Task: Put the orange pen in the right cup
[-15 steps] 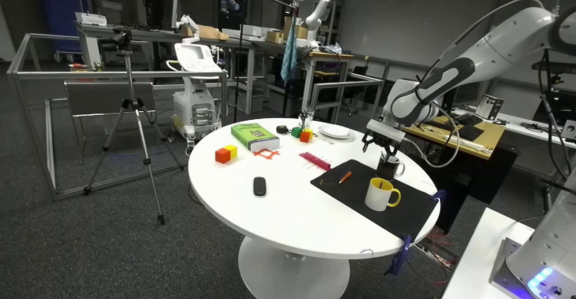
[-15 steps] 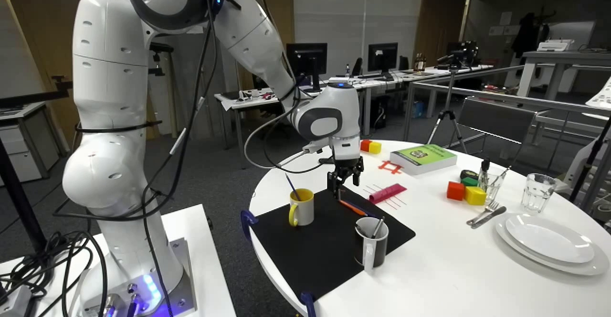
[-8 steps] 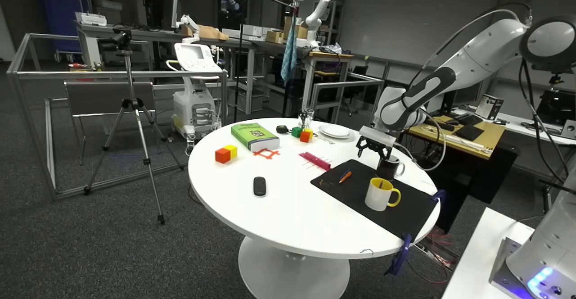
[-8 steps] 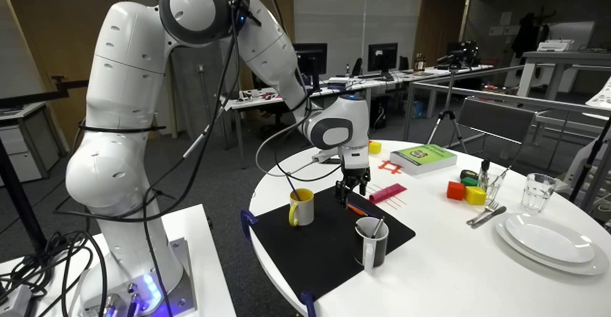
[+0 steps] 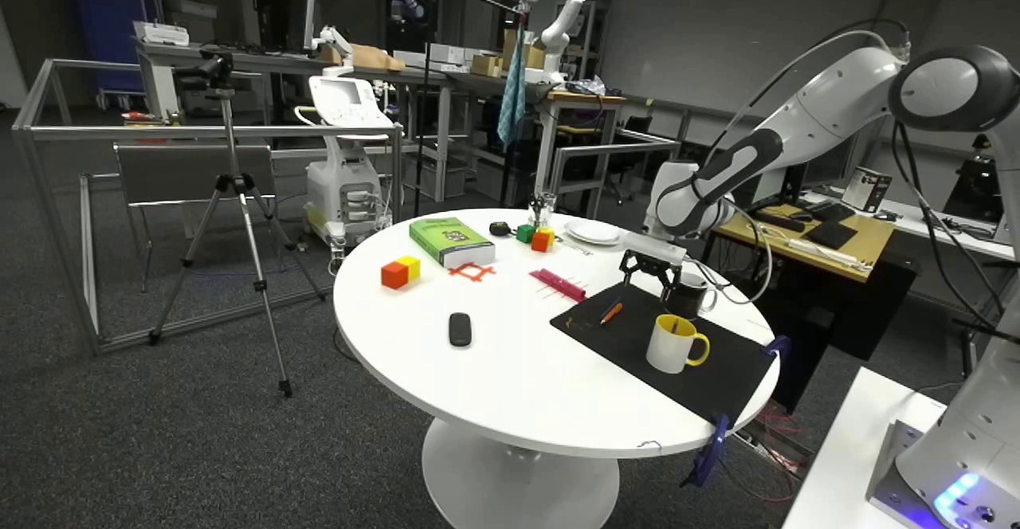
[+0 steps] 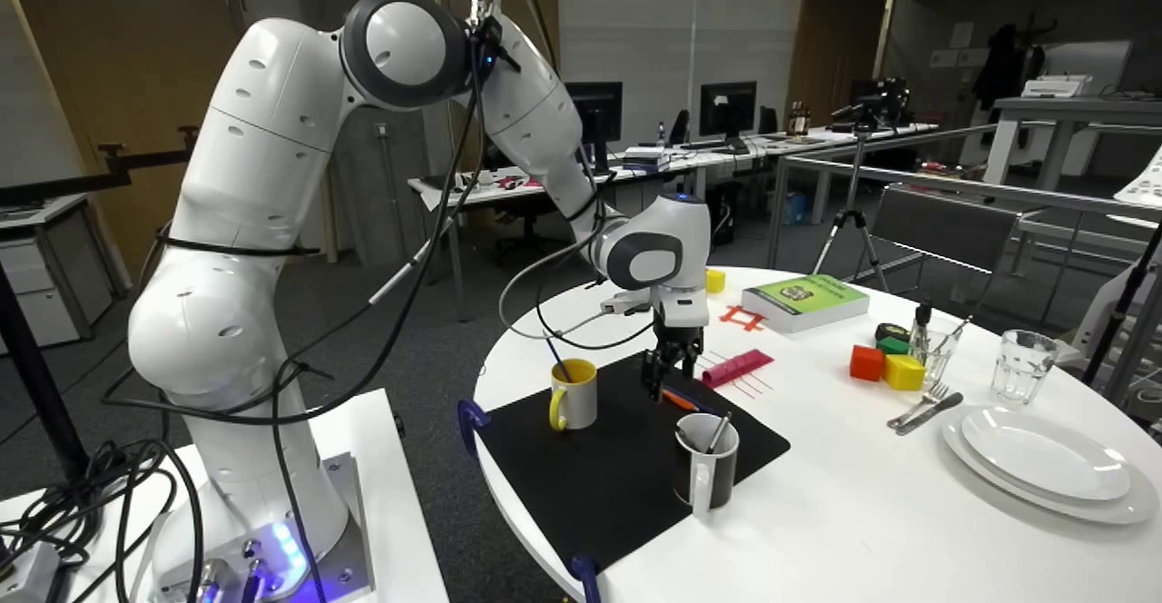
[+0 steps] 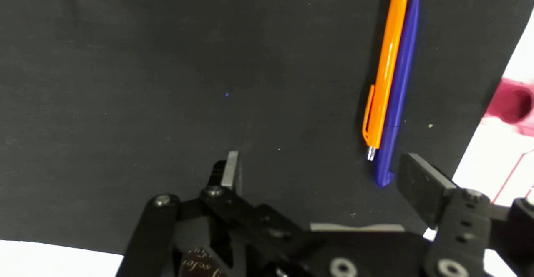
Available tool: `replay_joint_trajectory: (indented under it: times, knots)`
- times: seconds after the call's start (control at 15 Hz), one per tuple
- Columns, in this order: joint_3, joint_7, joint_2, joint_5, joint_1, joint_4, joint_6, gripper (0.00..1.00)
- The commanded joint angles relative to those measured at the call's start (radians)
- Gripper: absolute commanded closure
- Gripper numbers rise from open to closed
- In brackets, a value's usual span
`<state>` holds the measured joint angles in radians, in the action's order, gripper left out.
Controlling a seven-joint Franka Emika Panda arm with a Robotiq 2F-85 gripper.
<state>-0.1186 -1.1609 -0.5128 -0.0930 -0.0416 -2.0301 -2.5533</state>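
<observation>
One orange pen (image 7: 387, 66), wrist view: lies on the black mat (image 7: 267, 101) against a blue pen (image 7: 399, 89); presumably light, stiff, slick; mid-barrel suits the grip. Hand (image 7: 327, 175) spread, nothing held. In an exterior view: hand (image 5: 646, 291) sits lower than a second ago. In an exterior view: dark cup (image 6: 722, 474) stands unmoved.

Wrist view | orange pen (image 7: 388, 64) | tip cut off (top edge)

Looking down across the table (image 5: 510, 378), with the arm (image 5: 837, 99) at right or its base (image 6: 245, 494) at left, we see the mat (image 6: 599, 485) in both exterior views; in the wrist view we face it closely from above, probably near a corner.
</observation>
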Motion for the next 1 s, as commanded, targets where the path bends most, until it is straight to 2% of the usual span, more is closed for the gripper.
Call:
replay_joint_trajectory:
  times: [0.0,0.47,0.93]
  knots:
    - [0.002,0.018,-0.042,-0.015,0.001,0.072,0.071,0.00]
    - [0.003,0.010,-0.101,-0.010,-0.008,0.131,0.137,0.00]
    - [0.005,0.014,-0.146,-0.015,-0.014,0.171,0.140,0.00]
